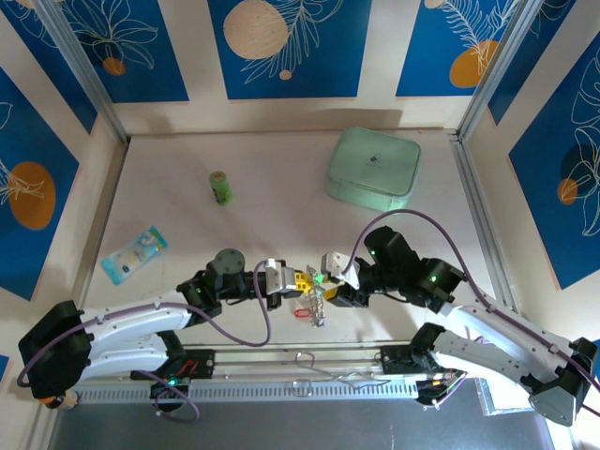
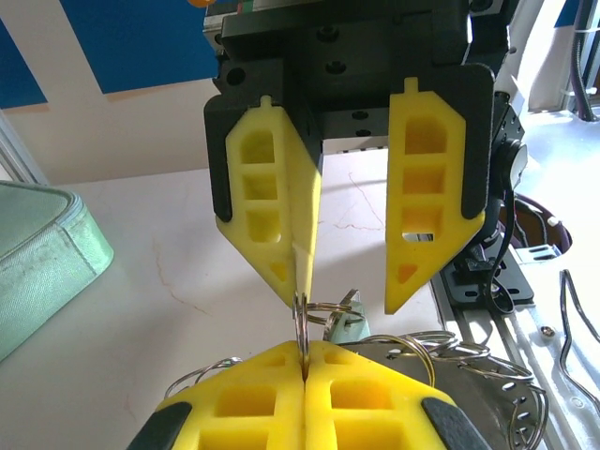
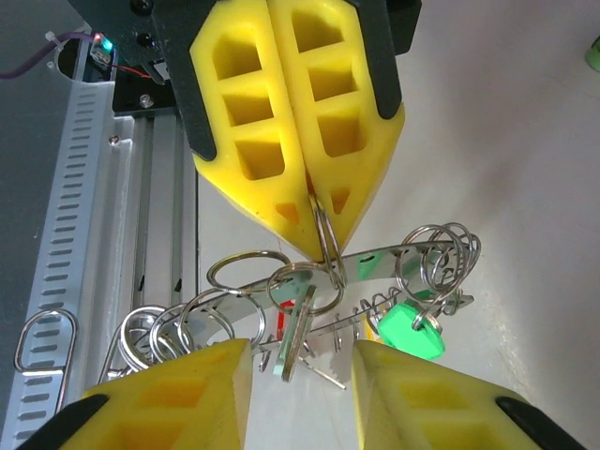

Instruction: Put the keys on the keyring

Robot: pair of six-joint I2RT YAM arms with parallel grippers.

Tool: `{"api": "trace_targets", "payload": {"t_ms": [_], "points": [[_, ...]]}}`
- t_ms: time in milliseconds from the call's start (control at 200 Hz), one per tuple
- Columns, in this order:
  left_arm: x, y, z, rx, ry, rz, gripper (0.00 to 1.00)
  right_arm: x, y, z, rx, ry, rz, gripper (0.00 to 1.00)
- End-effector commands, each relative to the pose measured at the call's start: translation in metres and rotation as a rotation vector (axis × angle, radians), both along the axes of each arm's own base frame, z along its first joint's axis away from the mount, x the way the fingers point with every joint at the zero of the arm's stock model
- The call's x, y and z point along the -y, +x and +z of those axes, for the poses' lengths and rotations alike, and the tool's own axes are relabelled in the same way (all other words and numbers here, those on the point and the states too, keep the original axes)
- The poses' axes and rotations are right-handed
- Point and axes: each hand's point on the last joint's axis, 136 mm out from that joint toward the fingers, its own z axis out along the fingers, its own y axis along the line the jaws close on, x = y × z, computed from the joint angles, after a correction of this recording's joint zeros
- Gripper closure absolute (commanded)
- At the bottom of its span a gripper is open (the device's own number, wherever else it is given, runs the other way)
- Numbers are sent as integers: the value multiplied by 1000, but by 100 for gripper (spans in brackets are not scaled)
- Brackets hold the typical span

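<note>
The keys [image 3: 412,333], one with a glossy green tag, hang in a tangle of wiry silver loops over the pale surface [image 1: 281,178], near its front edge between the arms. The left fingers [image 2: 253,398] are pressed fully together on one thin ring [image 3: 324,234] (whether it is the keyring itself we cannot tell), probably to steady it edge-on. The right fingers [image 3: 178,403], ribbed yellow plastic, stand apart and hold nothing, a flat silver key [image 3: 293,337] between them.

No text, label or number is legible.
</note>
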Motion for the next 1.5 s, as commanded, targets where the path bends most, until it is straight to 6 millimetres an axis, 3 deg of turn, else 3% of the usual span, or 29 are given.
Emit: {"api": "trace_targets", "payload": {"t_ms": [0, 260, 510, 830, 935, 1225, 1470, 1495], "points": [[1, -3, 27, 43, -97, -5, 100, -6, 0, 3, -18, 34, 14, 68], [1, -6, 31, 49, -129, -19, 100, -9, 1, 1, -35, 33, 17, 89], [1, -20, 43, 82, -208, -103, 100, -11, 0, -13, -84, 0, 24, 93], [3, -21, 40, 111, -194, -114, 100, -8, -4, -12, -93, -12, 29, 96], [3, -20, 35, 106, -167, -104, 100, -5, -1, -7, -61, -14, 16, 99], [3, -9, 11, 82, -48, -40, 100, 6, 16, 31, 142, 39, -55, 100], [2, -2, 6, 77, -22, -2, 100, 8, 22, 35, 174, 20, -74, 100], [2, -1, 5, 76, -21, 4, 95, 8, 23, 37, 180, 22, -74, 100]]}}
